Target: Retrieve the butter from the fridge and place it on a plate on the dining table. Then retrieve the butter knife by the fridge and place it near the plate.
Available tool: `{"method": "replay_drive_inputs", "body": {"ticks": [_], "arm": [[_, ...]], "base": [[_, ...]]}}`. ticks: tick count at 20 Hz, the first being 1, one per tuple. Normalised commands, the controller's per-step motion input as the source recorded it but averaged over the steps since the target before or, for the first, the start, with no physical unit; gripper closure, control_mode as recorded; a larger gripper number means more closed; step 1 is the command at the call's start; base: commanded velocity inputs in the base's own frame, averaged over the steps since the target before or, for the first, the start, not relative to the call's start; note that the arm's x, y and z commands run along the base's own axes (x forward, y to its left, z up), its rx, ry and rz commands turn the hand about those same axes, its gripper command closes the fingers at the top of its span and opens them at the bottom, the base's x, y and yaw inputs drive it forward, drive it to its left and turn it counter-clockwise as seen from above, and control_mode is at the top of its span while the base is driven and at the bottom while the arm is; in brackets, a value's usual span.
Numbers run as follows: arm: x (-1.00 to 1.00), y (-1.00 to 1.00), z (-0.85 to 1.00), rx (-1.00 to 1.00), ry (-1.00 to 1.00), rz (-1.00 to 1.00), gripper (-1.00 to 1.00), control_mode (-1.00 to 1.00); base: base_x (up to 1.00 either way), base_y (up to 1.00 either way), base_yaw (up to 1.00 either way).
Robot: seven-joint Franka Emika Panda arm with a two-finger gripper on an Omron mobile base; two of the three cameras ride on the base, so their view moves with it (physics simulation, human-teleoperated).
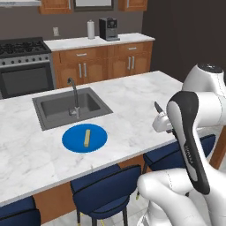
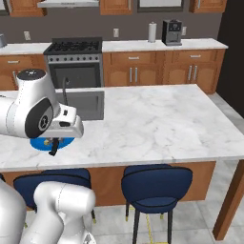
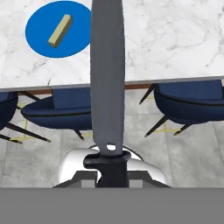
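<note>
Butter knife (image 3: pixel 107 74) clamped in gripper (image 3: pixel 108 168), fingertips visible on either side of handle, butter (image 3: pixel 60 30) on plate (image 3: pixel 39 39).

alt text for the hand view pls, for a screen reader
A butter knife, gripped at its handle, points up the middle of the frame. Beyond it, at upper left, the butter lies on a blue plate near the marble table's edge; blue stools stand below.
</note>
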Motion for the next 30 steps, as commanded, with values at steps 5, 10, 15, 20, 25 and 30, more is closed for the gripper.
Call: {"method": "replay_drive_inputs", "body": {"ticks": [5,10,15,20,25,30], "arm": [[0.16,0.12,0.0,0.0,0.0,0.0,1.0,-1.0],[0.53,0.34,-0.02,0.0,0.0,0.0,1.0,-1.0],[0.58,0.32,-0.05,0.0,0.0,0.0,1.0,-1.0],[0.65,0.18,-0.17,0.0,0.01,0.0,1.0,-1.0],[0.63,0.07,-0.19,0.01,0.02,0.0,1.0,-1.0],[0.54,0.0,-0.6,0.0,-0.04,0.0,1.0,-1.0]], "base": [[0.25,0.2,0.0],[0.0,0.0,0.0],[0.0,0.0,0.0],[0.0,0.0,0.0],[0.0,0.0,0.0],[0.0,0.0,0.0]]}}
